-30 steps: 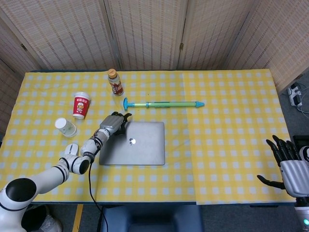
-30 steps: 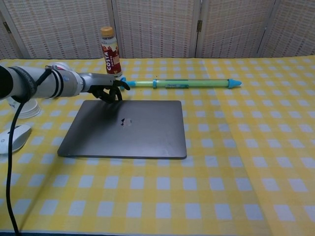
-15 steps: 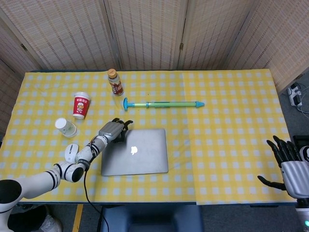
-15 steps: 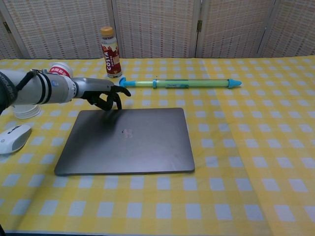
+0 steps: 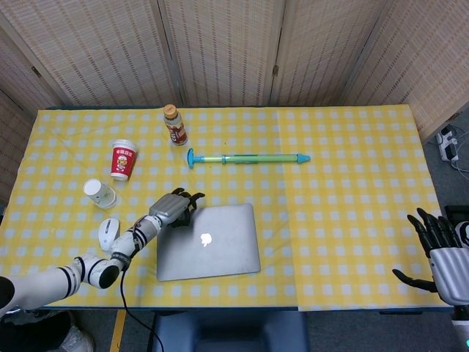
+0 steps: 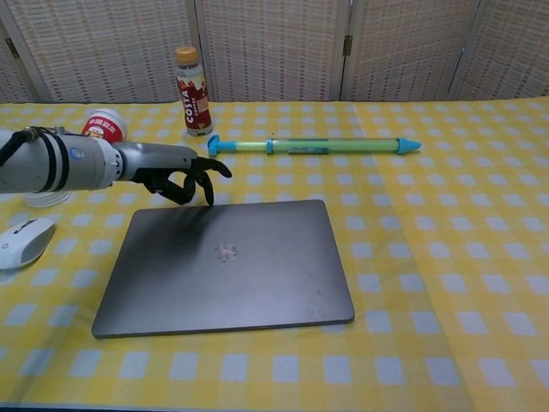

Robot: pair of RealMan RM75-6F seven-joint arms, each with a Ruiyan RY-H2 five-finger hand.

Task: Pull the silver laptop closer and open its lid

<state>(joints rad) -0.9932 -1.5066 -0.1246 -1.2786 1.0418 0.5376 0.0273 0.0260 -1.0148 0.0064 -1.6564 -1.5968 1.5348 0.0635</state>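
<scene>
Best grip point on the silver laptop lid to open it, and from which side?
Probably the far edge of the silver laptop, approached from the side away from the robot. The logo reads upright in the head view, which suggests the hinge lies along the near edge, on the robot's side. The lid lies flat and closed, so fingertips must hook under its lip.

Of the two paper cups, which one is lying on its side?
The red-printed cup lies tipped over; the plain white cup nearest the mouse stands upright.
</scene>
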